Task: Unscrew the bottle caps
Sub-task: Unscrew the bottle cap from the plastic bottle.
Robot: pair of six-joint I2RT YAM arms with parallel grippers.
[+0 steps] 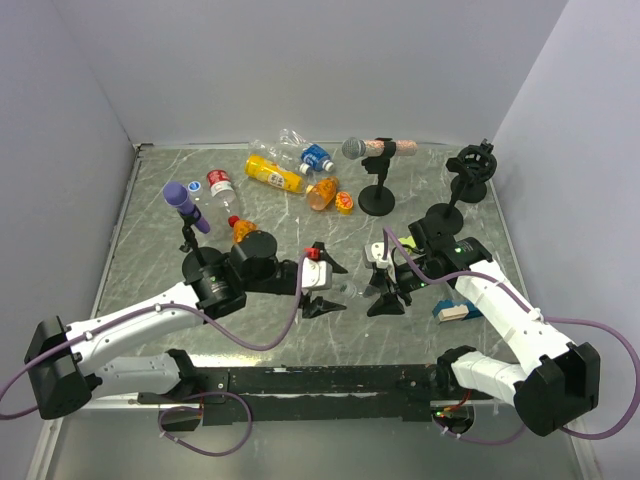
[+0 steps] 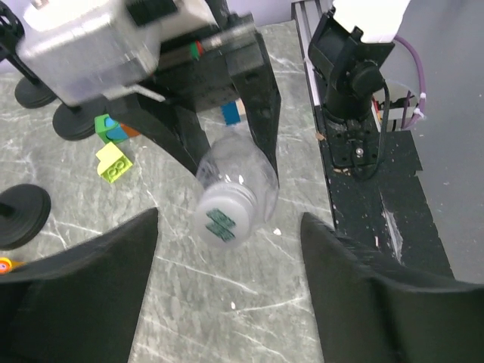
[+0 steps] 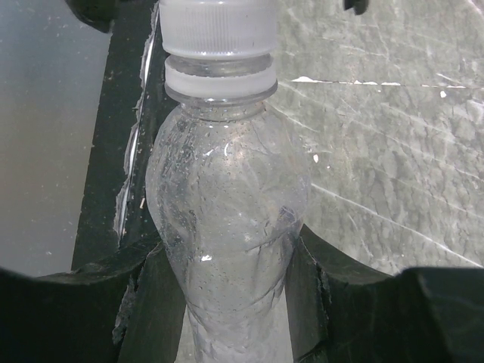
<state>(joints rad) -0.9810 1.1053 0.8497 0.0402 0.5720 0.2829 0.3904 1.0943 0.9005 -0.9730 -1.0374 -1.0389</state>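
Near the middle of the surface [image 1: 150,270], the right gripper [image 3: 227,302] pinches a clear bottle [image 3: 227,197] low on its body. I think it holds the bottle this way so the white cap [image 2: 219,223] points at the left gripper [image 2: 228,227]. That gripper is spread wide, with a finger on each side of the cap, not touching it. Nothing is in the way. More bottles [image 1: 275,175] lie far back by a microphone [image 1: 375,148]. A small yellow-green block [image 2: 113,162] sits off to the side.

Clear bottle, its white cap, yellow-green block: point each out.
clear bottle [image 3: 227,227], right wrist view, mid body.
white cap [image 3: 218,26], right wrist view, side wall.
yellow-green block [image 2: 113,162], left wrist view, top face.
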